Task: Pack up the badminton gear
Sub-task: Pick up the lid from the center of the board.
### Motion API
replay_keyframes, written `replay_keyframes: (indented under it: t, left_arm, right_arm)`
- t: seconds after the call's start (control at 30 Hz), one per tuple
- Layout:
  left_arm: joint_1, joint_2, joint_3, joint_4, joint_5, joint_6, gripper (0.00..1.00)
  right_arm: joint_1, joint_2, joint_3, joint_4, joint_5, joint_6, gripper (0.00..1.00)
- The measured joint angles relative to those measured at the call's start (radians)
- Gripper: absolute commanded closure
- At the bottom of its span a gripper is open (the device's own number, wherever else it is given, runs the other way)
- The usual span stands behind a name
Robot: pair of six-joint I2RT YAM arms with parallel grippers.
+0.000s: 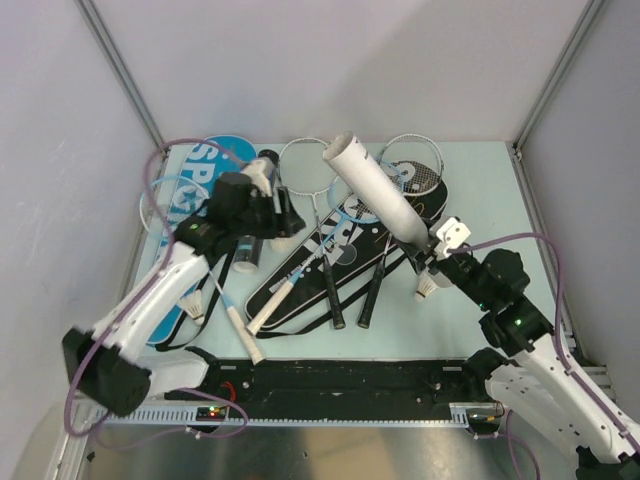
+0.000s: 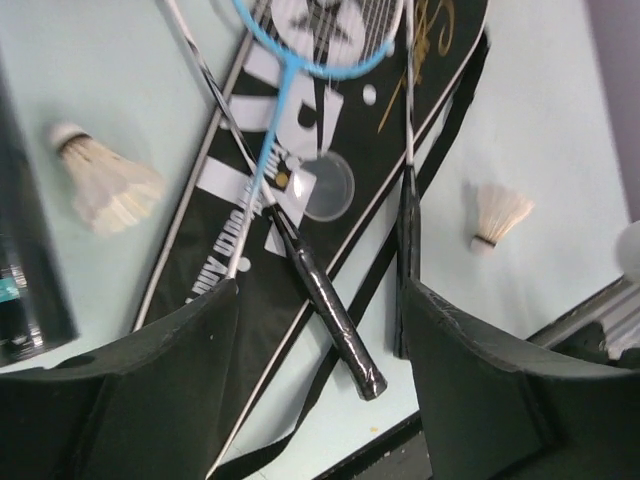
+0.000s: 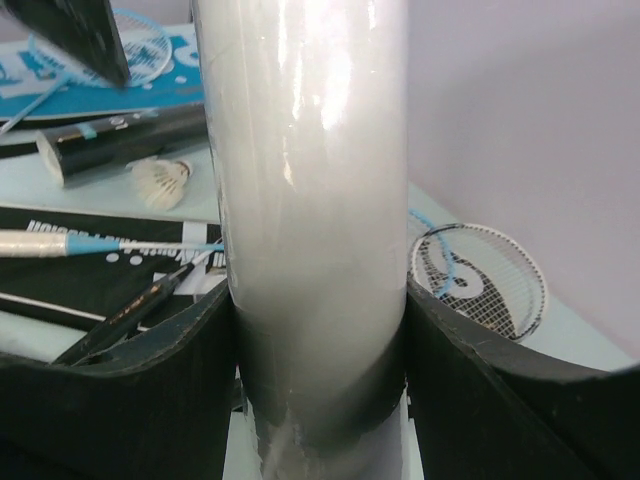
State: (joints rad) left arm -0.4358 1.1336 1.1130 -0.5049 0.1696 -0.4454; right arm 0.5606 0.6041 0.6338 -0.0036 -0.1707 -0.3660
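Judging by the clutter, packing had barely begun. Nothing visibly sat inside either bag. Rackets (image 1: 333, 290) lay crossed on top of the black racket bag (image 1: 305, 297), not in it. 3 feather shuttlecocks (image 2: 105, 185) rested loose, 2 to the left of that bag and 1 to the right. The black shuttle tube (image 3: 120, 142) lay just left of it, with the blue racket bag (image 1: 205, 165) further left again. A small clear round cap (image 2: 328, 187) sat on the black bag among the racket shafts.

The right gripper (image 3: 318, 300) was clamped around the lower end of the white shuttle tube (image 1: 375, 190), holding it lifted and tilted above the black bag's right half, far end pointing up and away. The tube looked smooth, glossy and rigid — its wall filled the whole span between the fingers. The left gripper (image 2: 320, 295) hovered over the black bag's left side, jaws well apart, nothing between them.

Left to do, by my reading: shuttlecocks into tubes, tubes capped, rackets into bags.
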Motion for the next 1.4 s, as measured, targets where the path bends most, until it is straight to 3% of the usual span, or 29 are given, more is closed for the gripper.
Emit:
replay_keyframes:
  t: [0.27,0.57,1.23,1.4]
  left_arm:
    - [-0.158,0.400,0.213,-0.029,-0.071,-0.025,0.42]
    - [-0.219,0.727,0.376,-0.005,-0.086,-0.028,0.50]
    - [-0.223,0.913,0.375,-0.019,-0.158,-0.020,0.61]
    - [-0.223,0.917,0.375,-0.018,-0.168,-0.017,0.72]
  right_arm:
    - [0.000,-0.112,0.003,0.013,0.085,0.005,0.64]
    - [0.000,-0.172,0.012,0.013,0.142,-0.014,0.64]
    - [0.000,-0.204,0.012,-0.011,0.192,-0.046,0.65]
    - [0.000,-0.206,0.012,-0.025,0.195,-0.054,0.65]
